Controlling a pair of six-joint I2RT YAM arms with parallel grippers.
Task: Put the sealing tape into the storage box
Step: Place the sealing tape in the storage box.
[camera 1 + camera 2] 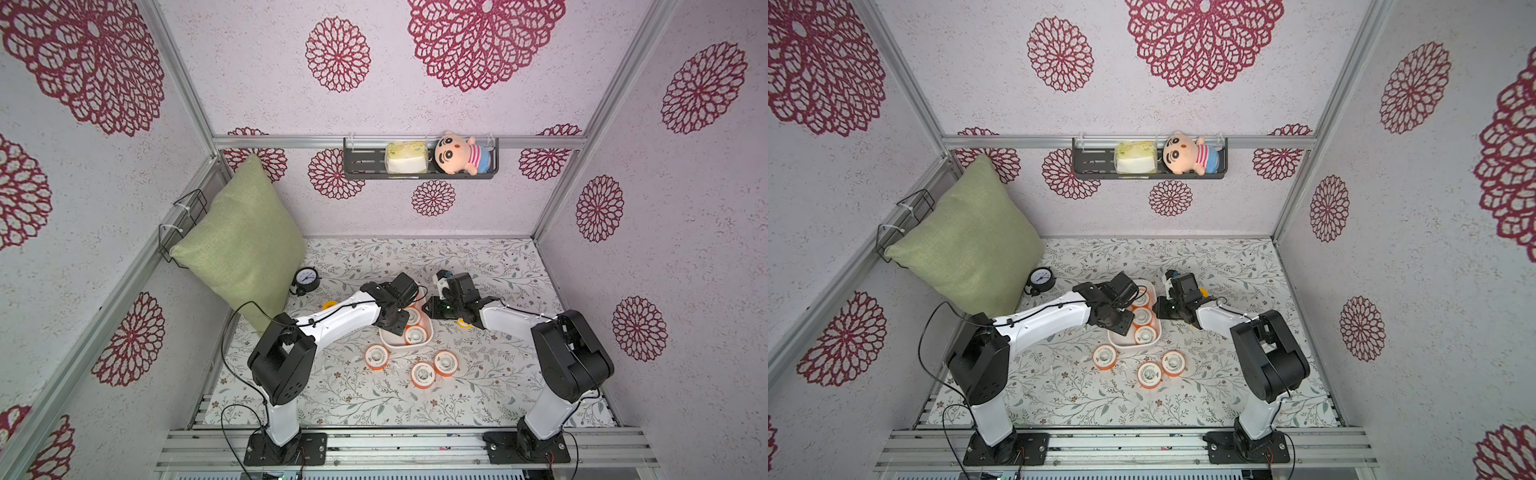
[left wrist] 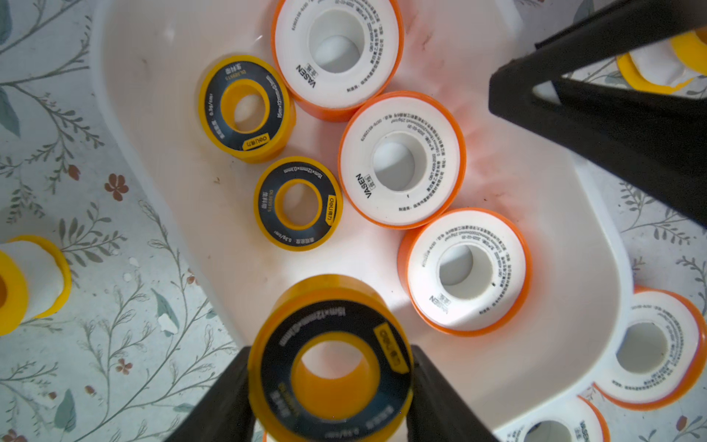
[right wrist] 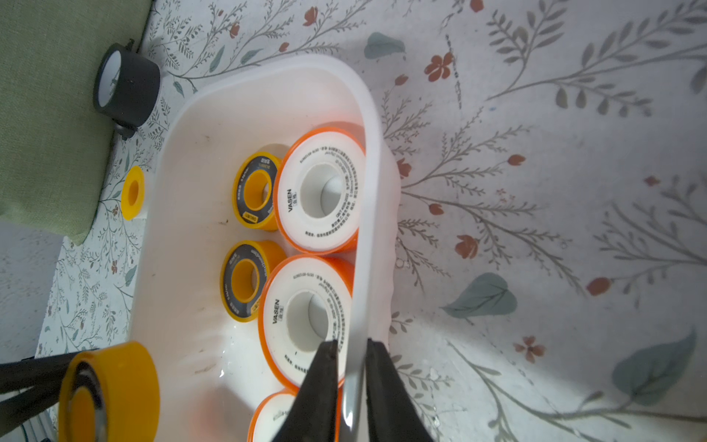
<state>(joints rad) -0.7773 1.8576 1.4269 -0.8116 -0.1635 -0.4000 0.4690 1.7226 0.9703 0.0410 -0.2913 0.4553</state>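
The yellow spool [image 2: 331, 363] of sealing tape, the one with the black face, is clamped between the two fingers of my left tool [image 2: 331, 386]. It hangs over one end of the storage box [image 2: 554, 248]. Inside the box, three orange spools [image 2: 401, 160] lie flat in a row along one long wall. Two smaller yellow spools [image 2: 298, 203] lie beside them. My right tool [image 3: 350, 344] is nearly closed and pinches the thin rim of the box, on the long side where the orange ones are. On the desk [image 1: 332, 395] in front of the box I see three loose orange spools [image 1: 423, 375] with white faces up, two of them just beside each other. A lone yellow spool [image 3: 132, 193] rests on the desk between the box and the green cushion [image 3: 49, 114]. The black gauge [image 3: 126, 88] sits against that cushion.
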